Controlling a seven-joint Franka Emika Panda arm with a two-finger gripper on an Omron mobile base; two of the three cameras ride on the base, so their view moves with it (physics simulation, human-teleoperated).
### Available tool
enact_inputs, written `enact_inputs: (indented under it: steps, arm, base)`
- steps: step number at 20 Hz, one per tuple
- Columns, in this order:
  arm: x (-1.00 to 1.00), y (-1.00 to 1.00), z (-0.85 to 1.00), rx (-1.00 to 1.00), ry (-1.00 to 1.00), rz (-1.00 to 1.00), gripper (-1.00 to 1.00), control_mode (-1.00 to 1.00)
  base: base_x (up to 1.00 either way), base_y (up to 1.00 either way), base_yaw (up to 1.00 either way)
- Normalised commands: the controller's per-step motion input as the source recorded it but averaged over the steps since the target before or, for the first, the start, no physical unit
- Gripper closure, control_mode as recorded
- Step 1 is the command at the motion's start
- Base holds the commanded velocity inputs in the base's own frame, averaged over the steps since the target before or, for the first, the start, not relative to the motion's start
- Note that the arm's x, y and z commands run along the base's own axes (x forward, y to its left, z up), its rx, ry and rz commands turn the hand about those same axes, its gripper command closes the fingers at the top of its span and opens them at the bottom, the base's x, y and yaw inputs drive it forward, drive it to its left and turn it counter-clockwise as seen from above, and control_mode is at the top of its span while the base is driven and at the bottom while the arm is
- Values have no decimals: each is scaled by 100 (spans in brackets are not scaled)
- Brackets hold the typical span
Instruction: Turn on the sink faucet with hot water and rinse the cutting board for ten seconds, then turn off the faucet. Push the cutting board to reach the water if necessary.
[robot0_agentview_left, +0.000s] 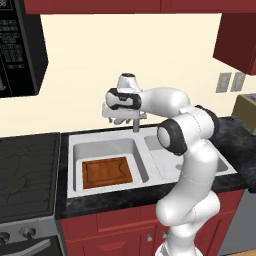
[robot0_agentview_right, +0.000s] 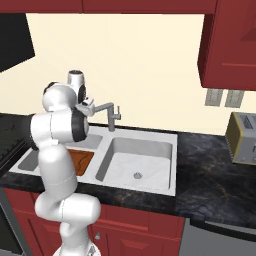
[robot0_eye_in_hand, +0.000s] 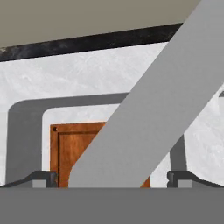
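Cutting board (robot0_agentview_left: 107, 172) lies flat in the sink (robot0_agentview_left: 73, 165) — faucet spout (robot0_eye_in_hand: 153, 113) hides its corner; tool (robot0_eye_in_hand: 113, 178) spread wide.

Cutting board (robot0_agentview_left: 107, 172): reddish-brown wood, darker edge groove. Sink (robot0_agentview_left: 102, 145): white-grey. Counter (robot0_agentview_right: 210, 170): black, speckled. Faucet (robot0_agentview_right: 111, 114): grey. Cabinets (robot0_agentview_left: 120, 227): dark red.

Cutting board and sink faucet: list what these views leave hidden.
- Cutting board: in the right base view the arm covers most of it; in the hand view the spout crosses its right part.
- Sink faucet: in the left base view the end effector hides spout and lever.
- Water: no stream can be made out.
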Motion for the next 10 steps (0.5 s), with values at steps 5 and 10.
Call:
enact_inputs:
  steps: [5,10]
  arm:
    - [-4,0,29,2,0,0,-100,-100]
    - [-21,0,38,0,0,0,-100,-100]
  base:
    - [0,0,0]
    - [0,0,0]
